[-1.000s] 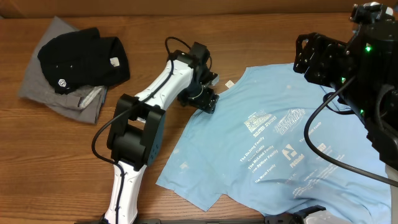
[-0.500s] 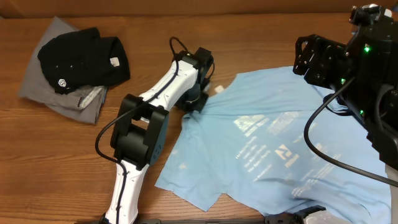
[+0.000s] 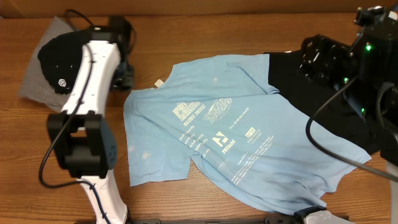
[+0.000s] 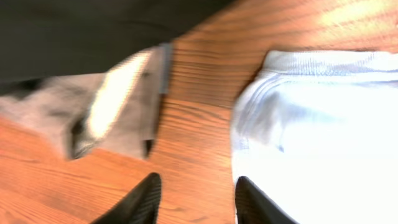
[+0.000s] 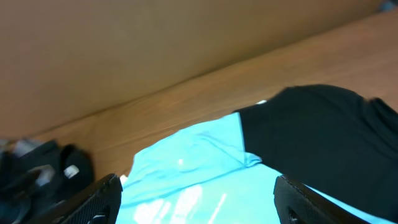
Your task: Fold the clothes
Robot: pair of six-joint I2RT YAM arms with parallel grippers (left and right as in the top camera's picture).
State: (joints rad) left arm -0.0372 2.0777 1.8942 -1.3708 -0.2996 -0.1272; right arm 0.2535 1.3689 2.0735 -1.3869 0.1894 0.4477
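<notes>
Within the last second the light blue T-shirt (image 3: pixel 230 143) was drawn across the wooden worktop (image 3: pixel 186 37) toward 9 o'clock. It was now spread near the middle with its white print facing up. By this a black T-shirt (image 3: pixel 311 93) was uncovered at 2 o'clock, touching the blue one along its 3 o'clock side. The left fingers (image 4: pixel 144 200) were seen apart with only bare wood between them, just beside the ribbed edge of the blue shirt at 10 o'clock, so the cloth is judged to have been let go after the pull. The right fingers (image 5: pixel 102 199) were held wide apart at 2 o'clock, with nothing clamped. A crumpled black garment (image 3: pixel 68 56) was lying on a grey one (image 3: pixel 37 87) at 10 o'clock. The blue cloth was thin, soft and matte, mostly flat with shallow wrinkles, and one short sleeve pointed to 7 o'clock. The shirt is judged to be laid out well enough for a first fold, although some smoothing was probably needed.
</notes>
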